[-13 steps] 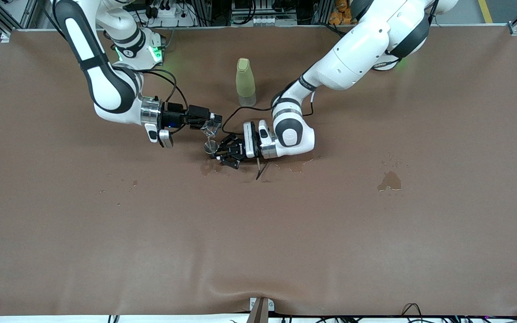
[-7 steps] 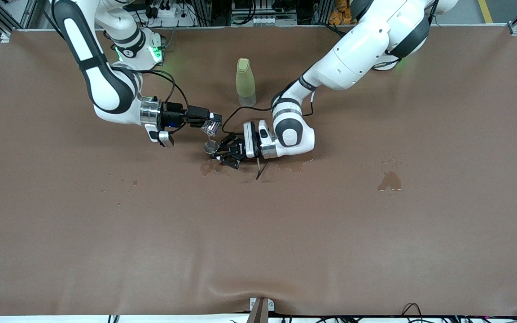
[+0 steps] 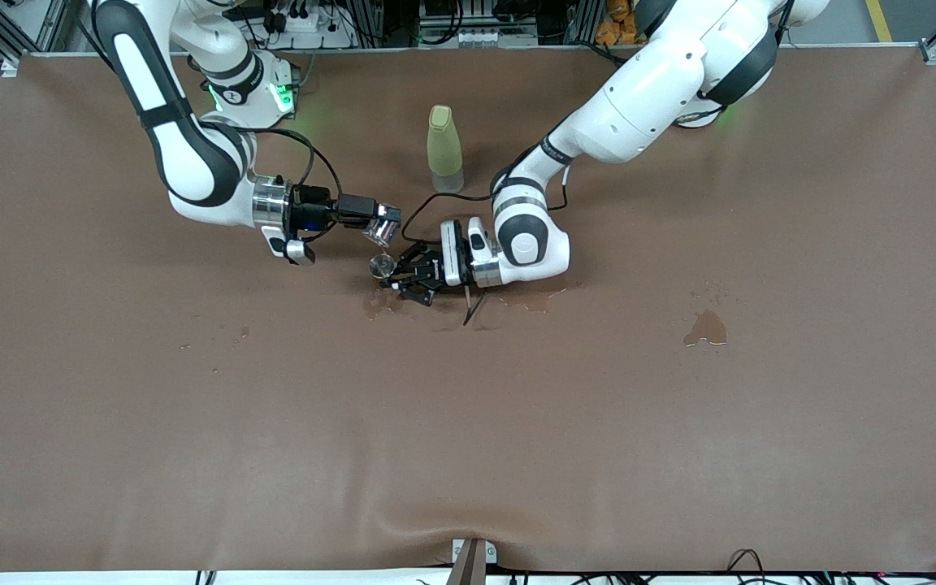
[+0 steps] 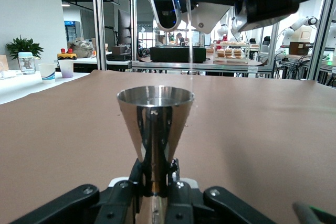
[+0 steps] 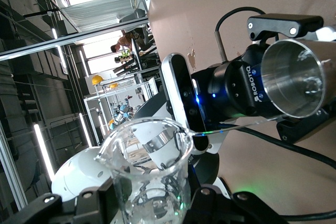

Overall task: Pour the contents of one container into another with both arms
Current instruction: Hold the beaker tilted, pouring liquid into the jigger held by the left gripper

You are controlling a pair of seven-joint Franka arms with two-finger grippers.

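Brown, matte covering spreads over the counter (image 3: 468,422) in the front view, with darker wet patches (image 3: 705,328) toward the left arm's end and under the two claws. The right claw (image 3: 383,226) is clenched on a tiny clear cup (image 3: 379,231), tipped on its side over the metal measure (image 3: 381,265). From the cup, the measure sits at about six o'clock. The left claw (image 3: 393,278) grips the measure low down, just above the counter. A tall, rounded yellow-green bottle (image 3: 444,149) with a clear base stands upright, farther from the front camera than both claws.

Polished steel fills the left wrist view: the measure (image 4: 155,129) flares up as a smooth cone to a thin round rim, its narrow waist pinched between black fingers (image 4: 137,179). A thin thread of liquid (image 4: 190,40) falls from above to the rim.

Glassy and thin-walled, the cup (image 5: 146,174) in the right wrist view has a flared lip with a small spout and is held between dark fingers (image 5: 100,203). A shiny metal cylinder (image 5: 296,77) shows farther off.
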